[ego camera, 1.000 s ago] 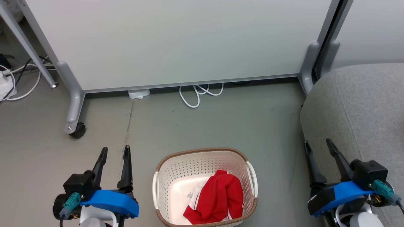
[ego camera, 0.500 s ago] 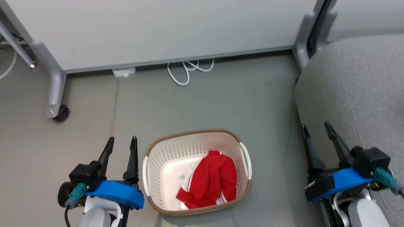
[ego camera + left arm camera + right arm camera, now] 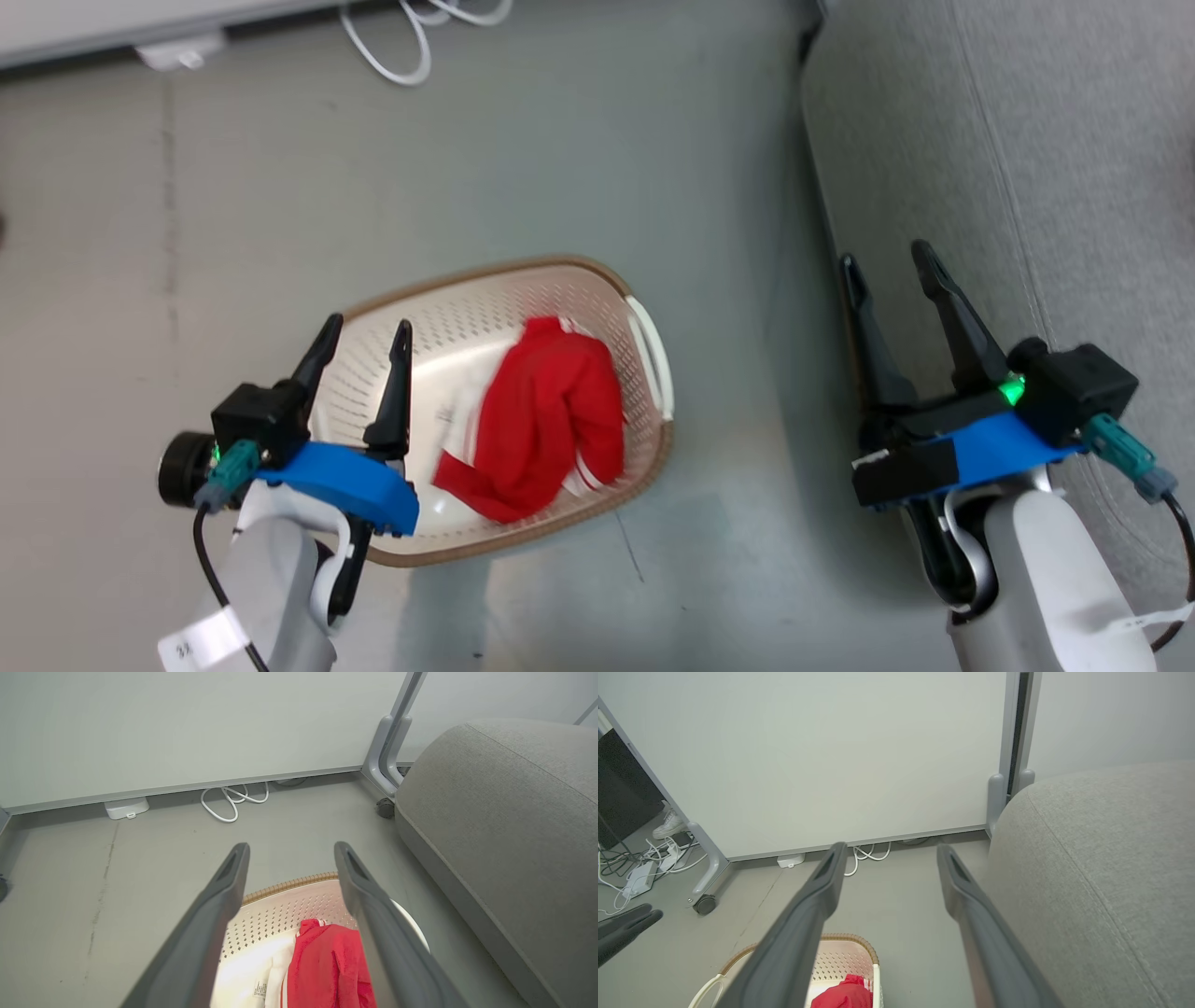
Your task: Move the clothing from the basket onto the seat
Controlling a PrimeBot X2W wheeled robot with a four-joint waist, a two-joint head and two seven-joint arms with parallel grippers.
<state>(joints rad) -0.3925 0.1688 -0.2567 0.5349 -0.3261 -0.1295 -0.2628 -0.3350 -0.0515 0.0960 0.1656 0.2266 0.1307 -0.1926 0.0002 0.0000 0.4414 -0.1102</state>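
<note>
The right gripper (image 3: 891, 849) spreads its two long dark grey fingers (image 3: 803, 924) wide apart over the grey floor (image 3: 906, 914). At the bottom edge, partly behind one finger, sits the oval cream-white perforated plastic basket (image 3: 840, 956) with crumpled bright-red fabric clothing (image 3: 847, 994) inside. The large grey upholstered seat (image 3: 1101, 882) rises on the right, well apart from the basket, and a white partition panel (image 3: 822, 756) stands behind.
</note>
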